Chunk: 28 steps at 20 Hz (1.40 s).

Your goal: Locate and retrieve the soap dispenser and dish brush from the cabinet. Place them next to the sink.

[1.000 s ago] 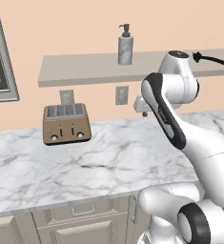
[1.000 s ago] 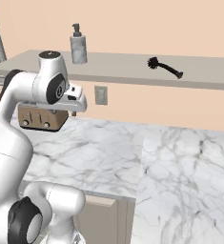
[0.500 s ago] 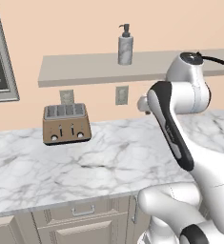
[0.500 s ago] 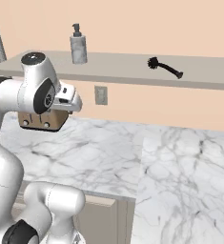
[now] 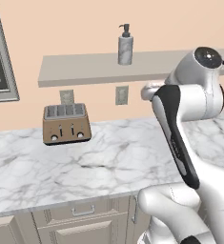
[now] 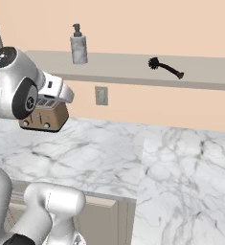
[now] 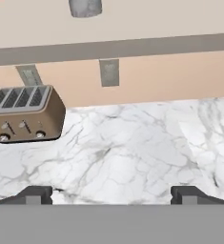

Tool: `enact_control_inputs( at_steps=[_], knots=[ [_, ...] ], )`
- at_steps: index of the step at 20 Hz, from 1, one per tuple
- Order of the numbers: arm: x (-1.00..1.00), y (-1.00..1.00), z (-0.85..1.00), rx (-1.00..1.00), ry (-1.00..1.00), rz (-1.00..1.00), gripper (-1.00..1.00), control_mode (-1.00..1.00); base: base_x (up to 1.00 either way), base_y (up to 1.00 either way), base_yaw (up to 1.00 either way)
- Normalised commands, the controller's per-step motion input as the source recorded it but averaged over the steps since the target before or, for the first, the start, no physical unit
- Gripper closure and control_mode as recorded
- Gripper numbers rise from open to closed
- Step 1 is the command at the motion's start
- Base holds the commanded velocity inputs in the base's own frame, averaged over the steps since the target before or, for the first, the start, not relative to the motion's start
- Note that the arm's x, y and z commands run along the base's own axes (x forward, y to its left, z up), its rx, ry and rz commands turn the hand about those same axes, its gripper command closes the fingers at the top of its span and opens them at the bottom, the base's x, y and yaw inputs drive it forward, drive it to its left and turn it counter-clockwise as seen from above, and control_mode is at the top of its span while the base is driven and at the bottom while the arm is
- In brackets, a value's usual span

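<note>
A brown toaster (image 5: 66, 124) is sitting at the counter's (image 5: 108, 162) back edge, against the wall. Two wall outlets (image 5: 122, 95) are showing above it.

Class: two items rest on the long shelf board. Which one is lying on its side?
The thin black dish brush, lying flat along the grey-beige shelf board; the grey-white marbled soap dispenser stands upright.

Both base views face wall over marble table (image 5: 108, 162), sharing toaster (image 5: 66, 125) and cabinet (image 5: 85, 69); hand view looks closer, lower.
</note>
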Motion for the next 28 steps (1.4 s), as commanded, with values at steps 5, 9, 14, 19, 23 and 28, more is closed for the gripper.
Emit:
enact_control_inputs(
  at_steps=[5,9,14,19,23,28],
  knots=[
    [-0.04,0.21,0.70,0.00,-0.17,-0.01,-1.00,-1.00,0.00,0.00,0.00],
    [0.01,0.12,0.65,0.00,-0.11,0.00,-1.00,-1.00,0.00,0.00,0.00],
    [0.33,0.00,0.17,-0.01,-0.05,0.02,-1.00,-1.00,0.00,0.00,0.00],
    [0.54,0.00,0.00,-0.05,-0.10,0.05,-1.00,-1.00,0.00,0.00,0.00],
    [0.61,0.00,0.07,-0.13,-0.02,0.04,-1.00,-1.00,0.00,0.00,0.00],
    [0.64,0.01,0.02,-0.13,0.07,0.00,-1.00,-1.00,0.00,0.00,0.00]
  ],
)
